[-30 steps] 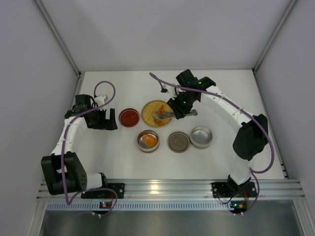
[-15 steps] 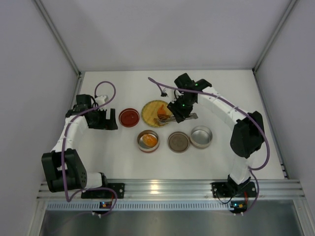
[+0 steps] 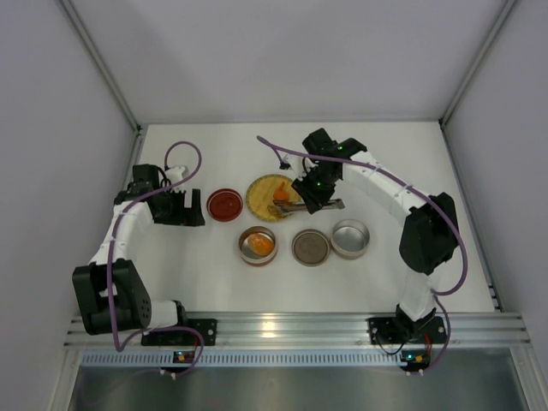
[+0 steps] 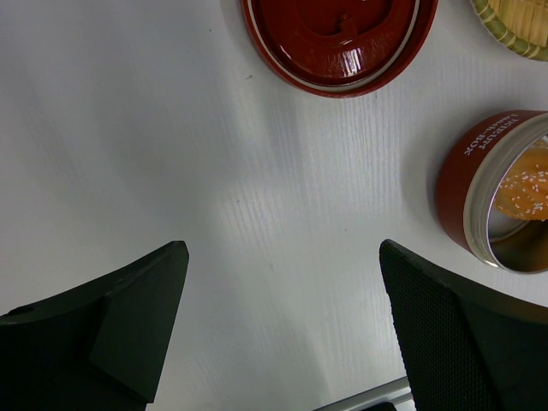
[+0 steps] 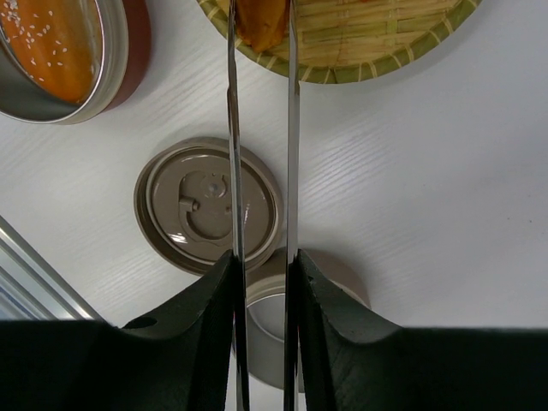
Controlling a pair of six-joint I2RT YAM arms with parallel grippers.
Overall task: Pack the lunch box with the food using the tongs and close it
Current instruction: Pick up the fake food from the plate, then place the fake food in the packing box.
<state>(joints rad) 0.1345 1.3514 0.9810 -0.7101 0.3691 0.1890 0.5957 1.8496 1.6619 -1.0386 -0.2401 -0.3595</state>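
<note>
Two arms of the long silver metal tongs pinch one orange carrot-like chunk.
Right gripper clamps the handles; chunk dead ahead at the tips, over the round yellow woven plate, red-walled steel tin off to the tips' side.

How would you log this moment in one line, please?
right gripper: shut on slim silver tongs | tongs: around orange food piece on woven yellow plate | left gripper: open, empty

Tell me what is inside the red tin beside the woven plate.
Inside the red tin lies orange food, speckled white. Anything beneath that food is covered and cannot be seen.
</note>
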